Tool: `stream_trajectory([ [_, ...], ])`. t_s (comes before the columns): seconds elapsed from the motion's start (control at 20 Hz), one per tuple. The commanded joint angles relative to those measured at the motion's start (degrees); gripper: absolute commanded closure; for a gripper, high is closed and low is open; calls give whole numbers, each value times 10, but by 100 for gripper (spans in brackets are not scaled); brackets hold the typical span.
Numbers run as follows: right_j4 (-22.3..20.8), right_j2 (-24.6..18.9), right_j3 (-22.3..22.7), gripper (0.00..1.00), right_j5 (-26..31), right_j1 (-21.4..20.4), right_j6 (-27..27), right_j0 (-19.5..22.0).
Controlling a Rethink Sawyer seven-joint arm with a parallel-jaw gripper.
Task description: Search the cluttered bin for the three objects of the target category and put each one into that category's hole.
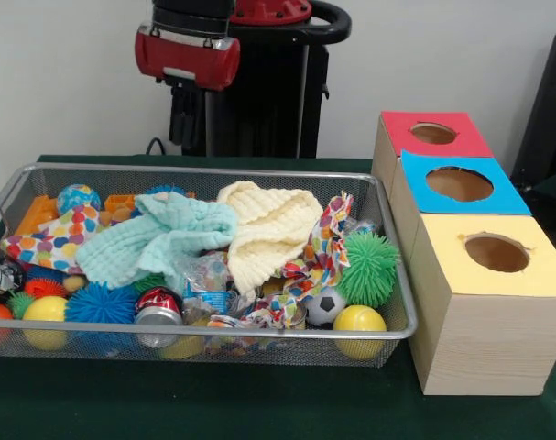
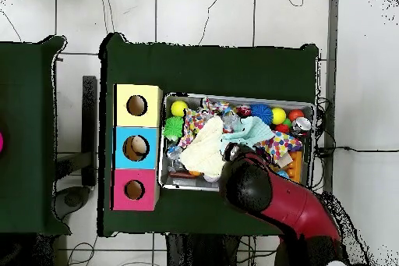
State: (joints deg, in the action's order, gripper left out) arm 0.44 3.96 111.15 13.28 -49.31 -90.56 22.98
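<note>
A silver wire-mesh bin [image 1: 259, 174] sits on the dark green tabletop [image 1: 168, 403], packed with mixed clutter. Draped across its middle are a mint-green waffle-weave cloth [image 1: 163, 240] and, touching it on the side nearer the boxes, a cream ribbed cloth [image 1: 268, 225]. A multicoloured patterned fabric strip [image 1: 319, 261] runs down beside the cream cloth toward the front rim, and a polka-dot cloth [image 1: 53, 240] lies at the opposite end. Along the front wall rest a blue spiky rubber ball [image 1: 101, 303], a red and silver drink can [image 1: 158, 307], a small black-and-white soccer ball [image 1: 324, 306] and a smooth yellow ball [image 1: 359, 321]. A green spiky ball [image 1: 369, 268] sits just behind the yellow one, against the end wall.

Beside the bin stand three pale wooden boxes in a row, each with a round hole in a coloured lid: the yellow-topped box [image 1: 493, 302] nearest the camera, the blue-topped box [image 1: 456, 186] in the middle and the red-topped box [image 1: 431, 135] farthest.

In the front view the red and black robot arm [image 1: 188, 57] hangs above the bin's far edge. In the overhead view the arm covers the bin's near rim, and the claw itself is hidden beneath it, so I cannot tell whether it is apart or together.
</note>
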Motion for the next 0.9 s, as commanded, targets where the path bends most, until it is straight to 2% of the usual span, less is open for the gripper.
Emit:
stream_trajectory([
  [0.05, 34, -95, 43, 100, -81, 37, -140, 26],
  [0.1, 38, -100, 46, 100, -86, 38, -144, 30],
  [0.25, 54, -169, 92, 100, -137, 14, -183, 88],
  [0.4, 71, -191, 105, 100, -143, 11, -200, 104],
  [0.65, 82, -244, 145, 100, -188, 12, -246, 138],
  [0.9, 83, -260, 160, 100, -193, 21, -266, 140],
])
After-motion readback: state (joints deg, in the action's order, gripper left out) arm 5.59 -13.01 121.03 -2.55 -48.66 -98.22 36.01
